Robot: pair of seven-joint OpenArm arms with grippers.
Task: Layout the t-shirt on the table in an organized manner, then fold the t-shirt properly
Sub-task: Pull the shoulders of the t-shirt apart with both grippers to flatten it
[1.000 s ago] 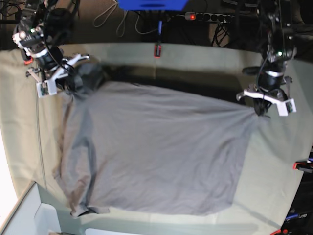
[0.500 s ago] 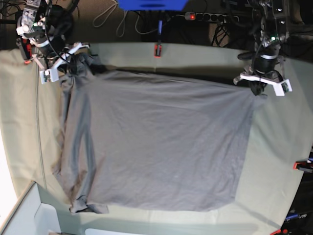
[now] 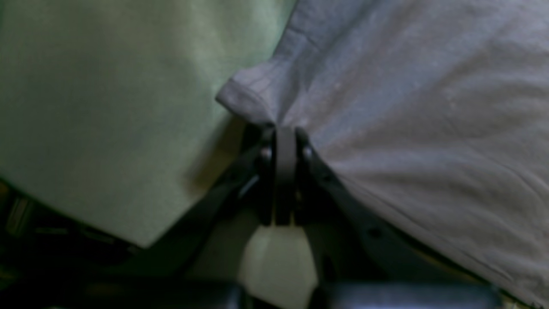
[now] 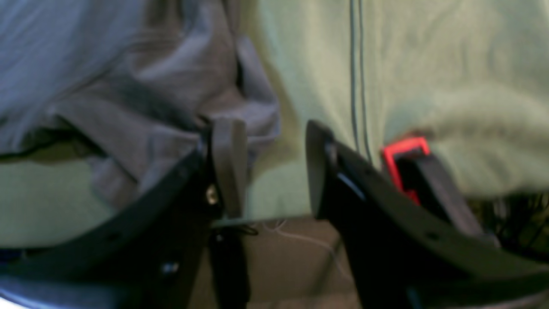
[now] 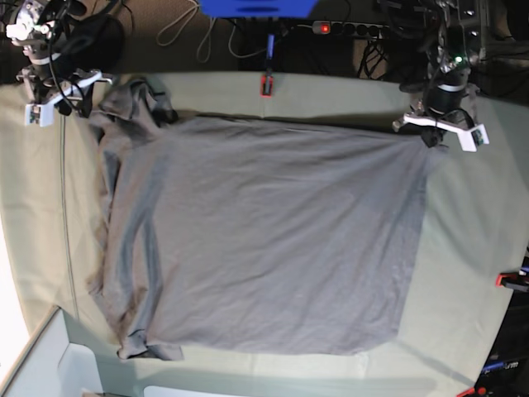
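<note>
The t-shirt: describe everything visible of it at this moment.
The t-shirt is plain medium grey, soft-looking and lightly wrinkled, spread mostly flat on the table. One side edge is doubled over in a long fold and a far corner is bunched. The left gripper is shut on a hemmed corner; the right gripper is open beside the bunched cloth.

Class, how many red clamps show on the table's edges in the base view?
3: a far-edge clamp, a right-edge clamp and a near-right-corner clamp. The right wrist view shows a fourth clamp, hidden in the base view.
</note>
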